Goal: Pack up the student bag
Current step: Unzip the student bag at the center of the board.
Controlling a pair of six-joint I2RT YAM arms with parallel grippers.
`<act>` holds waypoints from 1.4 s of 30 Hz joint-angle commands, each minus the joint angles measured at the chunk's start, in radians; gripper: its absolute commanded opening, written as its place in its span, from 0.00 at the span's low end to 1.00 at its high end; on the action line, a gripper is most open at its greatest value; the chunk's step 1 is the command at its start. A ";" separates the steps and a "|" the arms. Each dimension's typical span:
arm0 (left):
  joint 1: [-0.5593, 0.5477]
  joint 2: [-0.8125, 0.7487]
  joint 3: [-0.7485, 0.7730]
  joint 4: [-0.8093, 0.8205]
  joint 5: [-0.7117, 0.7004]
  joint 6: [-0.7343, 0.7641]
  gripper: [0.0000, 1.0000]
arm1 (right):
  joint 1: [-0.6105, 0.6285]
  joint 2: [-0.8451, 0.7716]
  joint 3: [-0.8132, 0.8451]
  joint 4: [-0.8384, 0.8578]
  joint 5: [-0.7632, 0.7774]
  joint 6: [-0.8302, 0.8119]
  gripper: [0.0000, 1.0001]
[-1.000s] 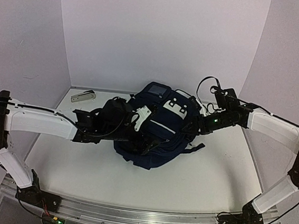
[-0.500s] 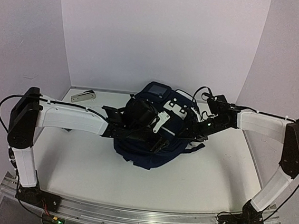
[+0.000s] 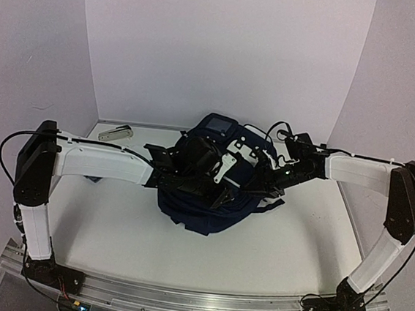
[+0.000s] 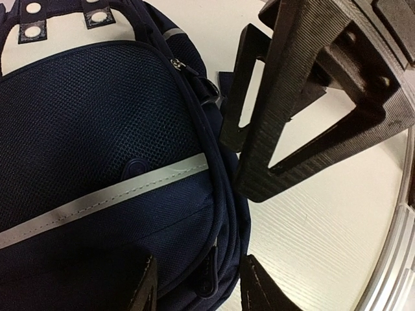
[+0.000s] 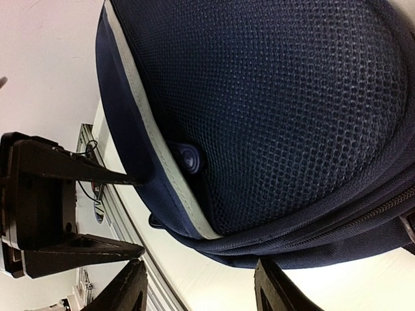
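Lying in the middle of the table point(image 3: 113, 223), the seemingly soft, floppy student bag point(image 3: 201, 217) is straddled at its edge seam, judged the firmest hold, by the half-open left gripper point(image 4: 200, 285), its grip not discernible, while the right gripper point(image 5: 201, 285) is held open alongside.

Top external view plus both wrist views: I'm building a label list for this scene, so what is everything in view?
large dark navy fabric backpack: one, navy with pale stripes and a white patch, middle of the table.
small flat grey object: one, grey, far left corner, apart from the backpack; too small to identify.
white table: one, white, under everything.
silver metal rail: one, silver, near edge, carrying the arm bases.
left arm: one, white and black, reaching in from the left.
right arm: one, white and black, reaching in from the right.
left gripper: one, black, straddling the backpack's zipped edge.
right gripper: one, black, at the backpack's mesh end.
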 commanded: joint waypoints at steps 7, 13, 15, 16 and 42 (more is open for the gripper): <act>-0.015 -0.073 -0.011 -0.063 0.065 -0.058 0.40 | -0.001 0.009 0.003 0.049 -0.023 0.020 0.56; -0.022 -0.105 -0.020 -0.066 0.053 -0.067 0.40 | -0.002 0.011 0.001 0.050 -0.022 0.019 0.56; -0.023 -0.108 -0.020 -0.074 0.051 -0.068 0.41 | -0.001 0.011 0.000 0.049 -0.022 0.019 0.56; -0.023 -0.107 -0.018 -0.077 0.047 -0.069 0.41 | -0.001 0.011 -0.001 0.050 -0.022 0.019 0.56; -0.023 0.111 0.183 -0.152 -0.031 -0.012 0.32 | 0.001 0.053 0.003 0.104 -0.055 0.077 0.53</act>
